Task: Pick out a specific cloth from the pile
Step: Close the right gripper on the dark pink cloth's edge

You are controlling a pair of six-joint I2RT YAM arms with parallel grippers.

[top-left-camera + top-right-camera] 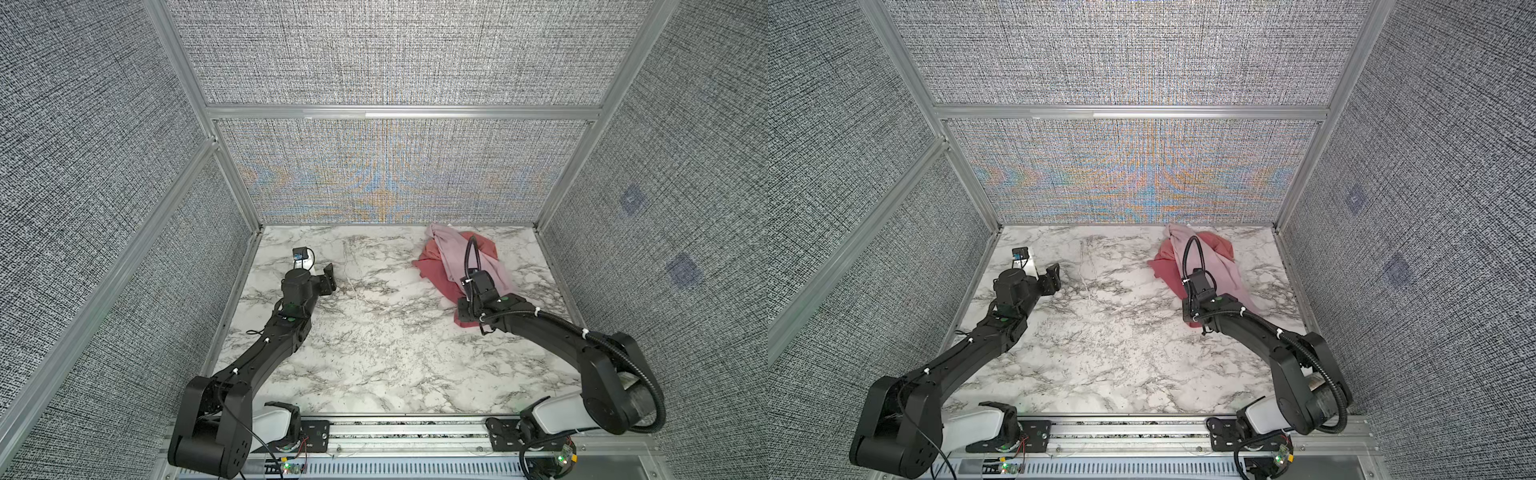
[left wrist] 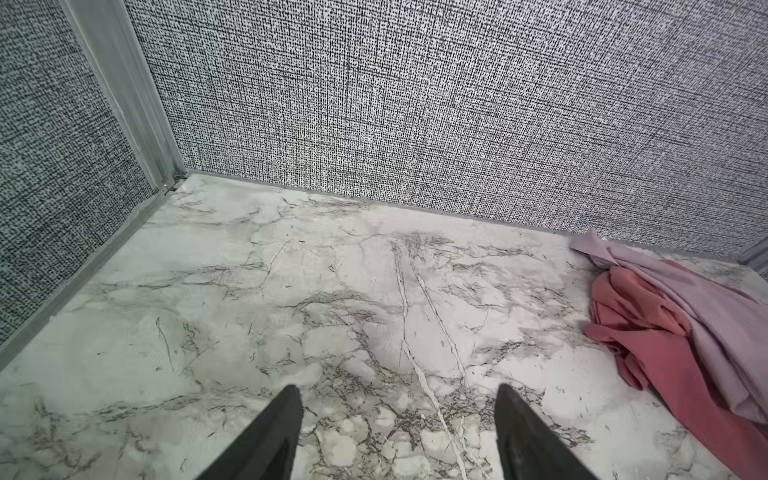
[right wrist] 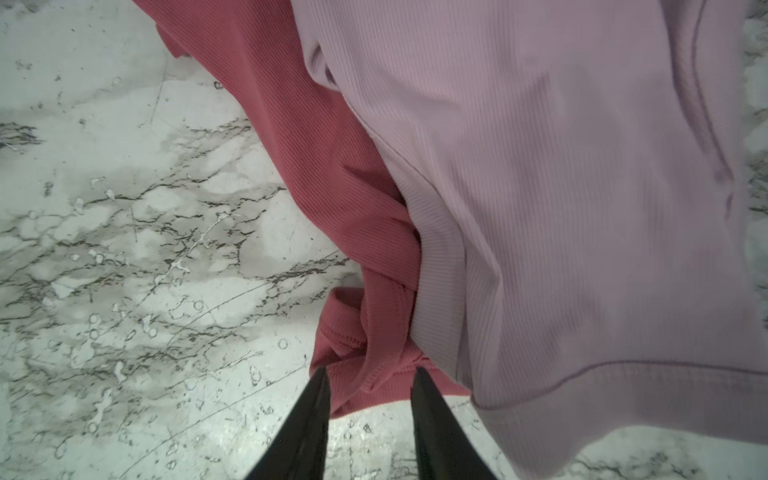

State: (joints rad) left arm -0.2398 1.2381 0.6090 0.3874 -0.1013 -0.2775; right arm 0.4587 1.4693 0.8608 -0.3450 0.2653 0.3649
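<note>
The pile sits at the table's back right in both top views. The cloth point(image 1: 432, 270) point(image 1: 1163, 266), plain dusty red, lies under and beside a pale lilac-pink cloth point(image 1: 457, 253) point(image 1: 1219, 270). In the right wrist view my right gripper point(image 3: 370, 374) has its fingertips on either side of a bunched, twisted fold of the cloth point(image 3: 332, 187), still part open around it at the pile's near end. The lilac-pink cloth point(image 3: 540, 166) hangs next to it. My left gripper point(image 1: 331, 276) point(image 1: 1054, 274) point(image 2: 399, 388) hovers open and empty over bare marble at the back left, with the cloth point(image 2: 648, 332) far off to its side.
The marble-patterned table top point(image 1: 374, 332) is boxed in by grey woven walls point(image 1: 395, 174) on aluminium frames at the left, back and right. A metal rail point(image 1: 407, 436) with both arm bases runs along the front edge.
</note>
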